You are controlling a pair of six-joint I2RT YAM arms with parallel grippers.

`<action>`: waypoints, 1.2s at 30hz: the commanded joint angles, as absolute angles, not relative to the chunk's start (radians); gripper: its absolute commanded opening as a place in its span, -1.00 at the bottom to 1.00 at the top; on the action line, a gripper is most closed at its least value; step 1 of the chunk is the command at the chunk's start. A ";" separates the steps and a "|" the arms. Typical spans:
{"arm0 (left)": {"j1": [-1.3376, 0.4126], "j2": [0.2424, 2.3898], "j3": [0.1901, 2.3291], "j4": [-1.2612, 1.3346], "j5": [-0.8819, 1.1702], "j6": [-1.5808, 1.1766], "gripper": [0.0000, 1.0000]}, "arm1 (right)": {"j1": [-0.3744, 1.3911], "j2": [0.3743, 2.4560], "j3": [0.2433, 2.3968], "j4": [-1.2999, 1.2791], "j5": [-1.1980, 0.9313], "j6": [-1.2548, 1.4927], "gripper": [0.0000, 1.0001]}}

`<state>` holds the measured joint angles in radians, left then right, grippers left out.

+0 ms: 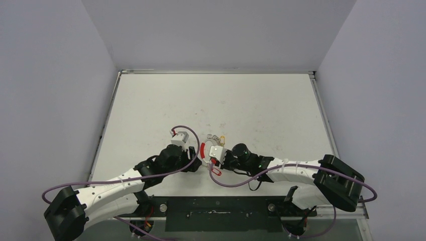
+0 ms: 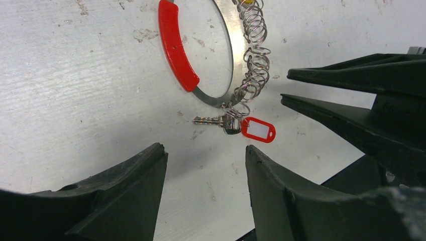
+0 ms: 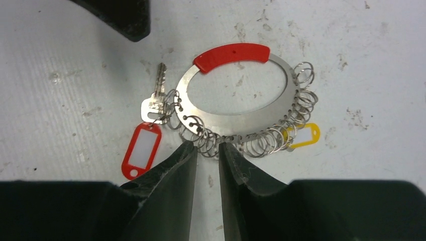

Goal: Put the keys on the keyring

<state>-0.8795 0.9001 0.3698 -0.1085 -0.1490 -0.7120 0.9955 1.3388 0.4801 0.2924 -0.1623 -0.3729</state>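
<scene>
White tabletop [image 1: 251, 100] bears the keyring [image 3: 241, 123]; right gripper [image 3: 207, 149] sits just beside it.

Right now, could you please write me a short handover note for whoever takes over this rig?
Left hand: open, empty, just short of the red-tagged key.
Right hand: narrowly open, tips at the small rings of the keyring, no grip visible.
The keyring lies flat on the table; the key looks hooked to its end ring, a yellow tag at the other end.
Left: confirm that link; no loose keys in view.
</scene>
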 commanded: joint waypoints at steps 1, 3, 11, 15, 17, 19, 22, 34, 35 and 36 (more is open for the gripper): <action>-0.873 0.899 0.370 -0.057 -0.137 -0.719 0.13 | 0.996 1.313 0.432 0.392 -0.265 -0.374 -0.51; -0.873 0.900 0.368 -0.054 -0.137 -0.721 0.13 | 0.996 1.332 0.424 0.414 -0.285 -0.384 -0.52; -0.873 0.893 0.358 -0.046 -0.132 -0.730 0.13 | 0.997 1.452 0.476 0.448 -0.344 -0.424 -0.66; -0.872 0.884 0.355 -0.055 -0.132 -0.726 0.12 | 0.997 1.480 0.490 0.455 -0.373 -0.448 -0.68; -0.872 0.877 0.352 -0.057 -0.133 -0.726 0.12 | 0.996 1.482 0.487 0.465 -0.383 -0.455 -0.68; -0.873 0.869 0.349 -0.057 -0.135 -0.726 0.12 | 0.997 1.483 0.483 0.481 -0.399 -0.459 -0.68; -0.873 0.865 0.349 -0.058 -0.137 -0.719 0.12 | 0.996 1.490 0.490 0.489 -0.412 -0.461 -0.71; -0.871 0.867 0.356 -0.060 -0.140 -0.709 0.12 | 0.996 1.565 0.536 0.458 -0.393 -0.480 -0.80; -0.871 0.867 0.356 -0.059 -0.140 -0.709 0.12 | 0.996 1.570 0.540 0.457 -0.381 -0.479 -0.80; -0.871 0.866 0.355 -0.059 -0.140 -0.709 0.12 | 0.996 1.572 0.542 0.454 -0.371 -0.478 -0.80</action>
<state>-0.8757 0.8791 0.3462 -0.1005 -0.1413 -0.7212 0.9955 1.5574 0.4988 0.4232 -0.3817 -0.4644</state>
